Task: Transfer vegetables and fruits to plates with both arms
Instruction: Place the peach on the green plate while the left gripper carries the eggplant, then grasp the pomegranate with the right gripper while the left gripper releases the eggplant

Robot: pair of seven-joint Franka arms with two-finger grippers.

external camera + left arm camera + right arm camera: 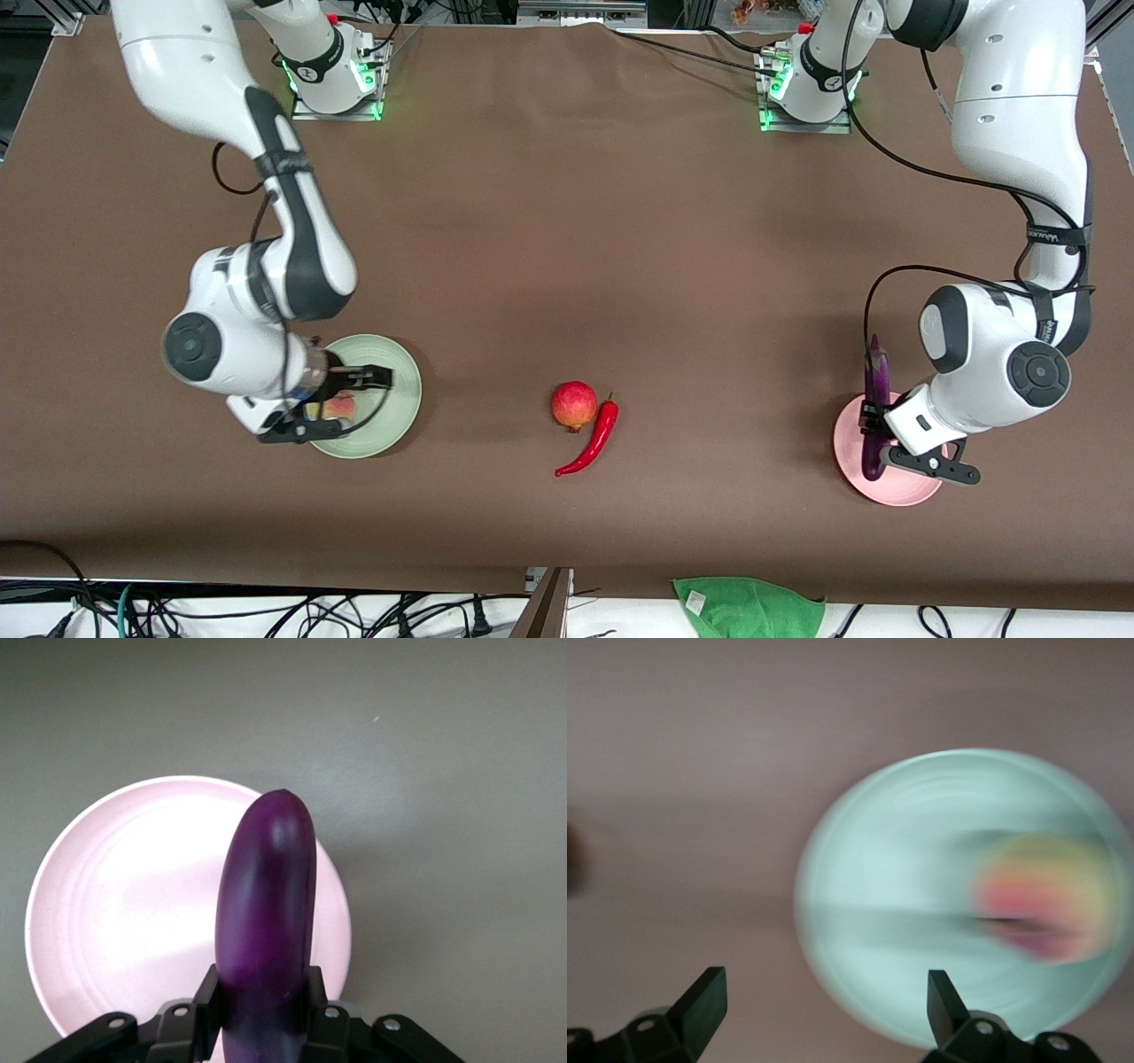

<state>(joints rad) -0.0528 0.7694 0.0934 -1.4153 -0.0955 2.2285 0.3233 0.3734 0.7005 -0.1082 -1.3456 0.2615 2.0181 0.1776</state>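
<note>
Brown table (567, 221); no legible writing on arms.

The front camera sat high across the brown cloth-covered table (567, 221), facing the two arm bases along the top of its picture and taking in the whole tabletop from well back. The left wrist camera looked steeply down past the left gripper (264, 1014) from close above the round matte pale pink plate (115, 904); that plate (904, 492) also showed in the front view, at the left arm's end. The right wrist camera looked down past the right gripper (824, 1010) onto the round matte pale mint green plate (877, 930), shared with the front view (399, 399).
</note>
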